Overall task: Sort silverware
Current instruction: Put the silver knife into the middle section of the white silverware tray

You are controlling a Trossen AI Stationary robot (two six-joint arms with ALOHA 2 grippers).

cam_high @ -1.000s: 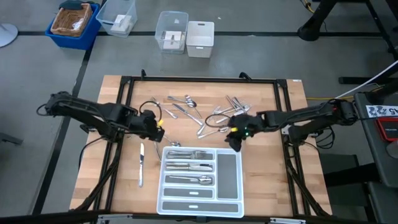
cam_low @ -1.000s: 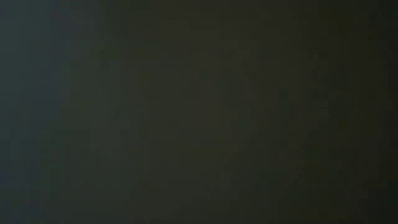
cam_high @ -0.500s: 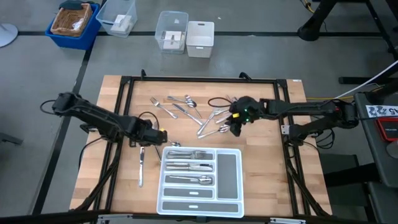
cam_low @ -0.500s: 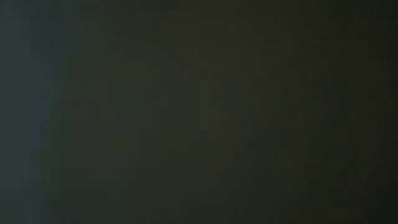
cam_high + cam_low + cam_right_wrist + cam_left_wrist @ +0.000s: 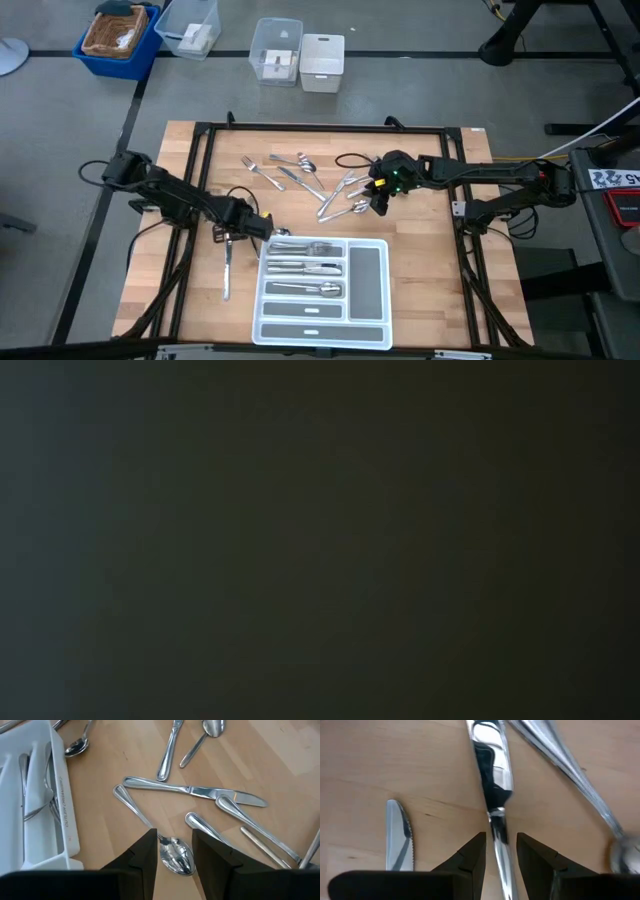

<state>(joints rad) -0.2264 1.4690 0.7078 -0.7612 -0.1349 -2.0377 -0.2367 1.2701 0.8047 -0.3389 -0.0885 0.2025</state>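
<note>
Wooden counter (image 5: 200, 290) seen from above carries a white tray (image 5: 370, 275) at its near middle. Loose silverware (image 5: 300, 172) lies scattered beyond the tray. Left gripper (image 5: 262, 224) sits by the tray's far left corner; right gripper (image 5: 380, 202) hovers beyond the tray. Low view is dark. Left wrist view: a knife (image 5: 496, 800) runs between the slightly parted fingers (image 5: 475, 857), not clamped. Right wrist view: a spoon (image 5: 176, 855) lies between parted fingers (image 5: 145, 855), beside the tray (image 5: 62, 820).

The left gripper (image 5: 262, 226) hangs low, fingers (image 5: 470, 857) parted; the right gripper (image 5: 378, 203) reaches inward, fingers (image 5: 145, 852) parted too.
</note>
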